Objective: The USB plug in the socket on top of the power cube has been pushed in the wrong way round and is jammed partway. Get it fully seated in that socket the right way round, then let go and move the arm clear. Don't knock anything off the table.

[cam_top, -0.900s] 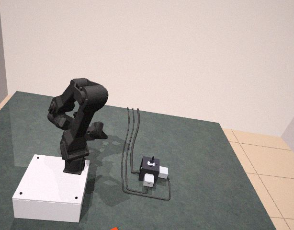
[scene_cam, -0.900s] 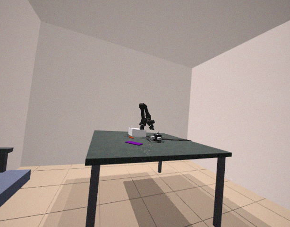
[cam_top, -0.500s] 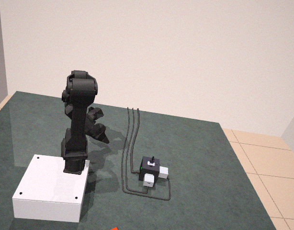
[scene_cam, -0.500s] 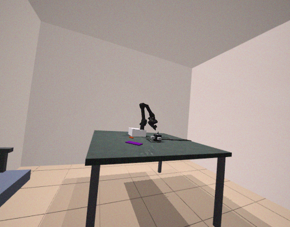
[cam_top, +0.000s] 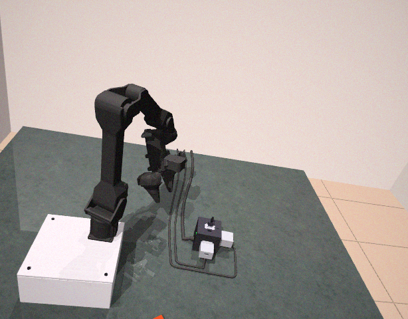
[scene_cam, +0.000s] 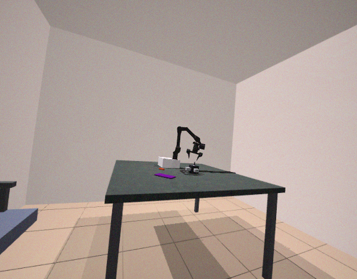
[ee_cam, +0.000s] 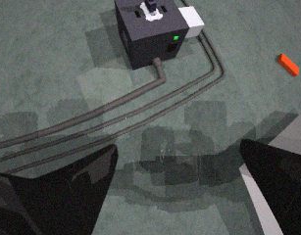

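My fingers (cam_top: pixel 151 192) (scene_cam: pixel 199 156) stood wide apart, holding nothing, above the surface (cam_top: pixel 266 212) (scene_cam: pixel 136 183) (ee_cam: pixel 52 64), clear of the power cube (cam_top: pixel 208 233) (scene_cam: pixel 193 168) (ee_cam: pixel 152 36).

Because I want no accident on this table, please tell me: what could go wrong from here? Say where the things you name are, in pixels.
The open gripper (cam_top: pixel 164 197) (scene_cam: pixel 194 158) (ee_cam: pixel 179 149) holds nothing. Cables (cam_top: pixel 170 222) (ee_cam: pixel 91 129) run loose between it and the power cube (cam_top: pixel 206 236) (scene_cam: pixel 193 168) (ee_cam: pixel 152 39); low fingers might snag one and drag the cube.

The plug (cam_top: pixel 211 221) (ee_cam: pixel 151 6) stands small on the cube's top, so the wide fingers could bump it sideways instead of gripping it.
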Controlling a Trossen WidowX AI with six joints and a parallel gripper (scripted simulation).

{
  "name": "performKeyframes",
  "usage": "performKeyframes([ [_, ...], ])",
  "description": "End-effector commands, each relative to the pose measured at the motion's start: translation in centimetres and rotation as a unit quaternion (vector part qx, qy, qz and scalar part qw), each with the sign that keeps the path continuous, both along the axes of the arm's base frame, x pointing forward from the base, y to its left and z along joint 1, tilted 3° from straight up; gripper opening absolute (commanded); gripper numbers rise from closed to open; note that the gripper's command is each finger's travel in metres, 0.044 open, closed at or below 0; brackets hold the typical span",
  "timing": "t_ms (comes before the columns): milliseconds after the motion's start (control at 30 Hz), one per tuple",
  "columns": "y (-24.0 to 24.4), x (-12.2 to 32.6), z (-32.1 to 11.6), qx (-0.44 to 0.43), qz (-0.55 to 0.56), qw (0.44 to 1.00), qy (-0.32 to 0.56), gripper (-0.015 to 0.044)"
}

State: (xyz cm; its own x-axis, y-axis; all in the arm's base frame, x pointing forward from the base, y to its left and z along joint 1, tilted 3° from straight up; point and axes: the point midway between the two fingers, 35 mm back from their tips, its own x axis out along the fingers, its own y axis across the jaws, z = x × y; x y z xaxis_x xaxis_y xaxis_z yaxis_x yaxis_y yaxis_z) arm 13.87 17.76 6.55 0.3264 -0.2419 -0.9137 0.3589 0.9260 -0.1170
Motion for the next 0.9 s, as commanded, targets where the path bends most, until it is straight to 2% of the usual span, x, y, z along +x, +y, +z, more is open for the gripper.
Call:
performKeyframes([
  [0,-0.2,4.3,0.4,0.051,-0.152,0.986,0.034,0.0440],
  [200,-1.3,9.0,0.8,0.109,-0.297,0.947,0.056,0.0440],
  [500,-5.7,16.9,1.9,0.222,-0.542,0.807,0.079,0.0440],
  [867,-5.9,17.2,1.9,0.225,-0.547,0.802,0.079,0.0440],
])
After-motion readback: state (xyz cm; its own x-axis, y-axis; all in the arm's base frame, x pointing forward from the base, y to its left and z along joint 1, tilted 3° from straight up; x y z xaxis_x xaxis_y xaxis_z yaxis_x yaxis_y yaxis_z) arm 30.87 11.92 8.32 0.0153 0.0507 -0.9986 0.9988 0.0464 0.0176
